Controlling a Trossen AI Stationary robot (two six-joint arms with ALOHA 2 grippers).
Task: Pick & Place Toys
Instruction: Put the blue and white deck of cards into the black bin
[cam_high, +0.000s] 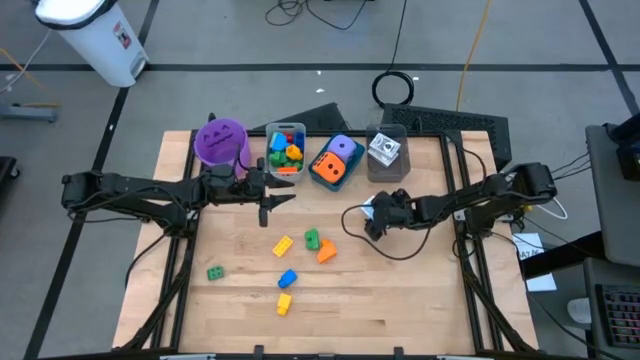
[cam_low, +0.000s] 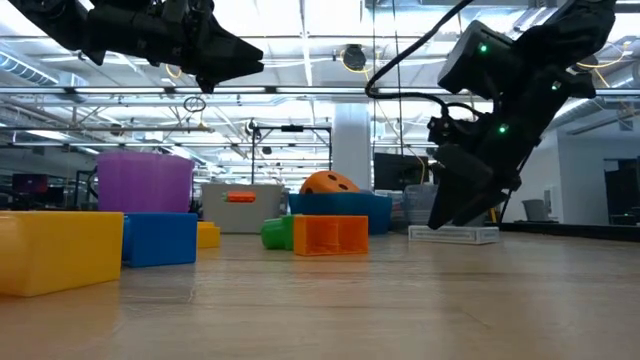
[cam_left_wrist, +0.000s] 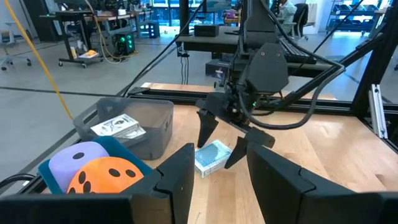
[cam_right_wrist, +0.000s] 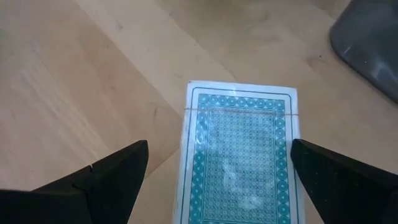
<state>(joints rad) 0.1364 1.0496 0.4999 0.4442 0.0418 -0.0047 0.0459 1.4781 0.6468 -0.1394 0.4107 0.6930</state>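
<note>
Right tool (cam_right_wrist: 214, 171) hangs spread wide astride a teal-backed card deck (cam_right_wrist: 239, 155) on the table (cam_right_wrist: 74, 81), grasping nothing.

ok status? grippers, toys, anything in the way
Right gripper open over card deck. Left gripper empty beside clear bin. Six bricks loose on table. Nothing blocking.

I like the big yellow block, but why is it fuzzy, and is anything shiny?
Low view: the yellow block sits too near the camera, so it blurs. Right wrist view: the card pack shows faint glare, sharp between the right gripper fingers.
</note>
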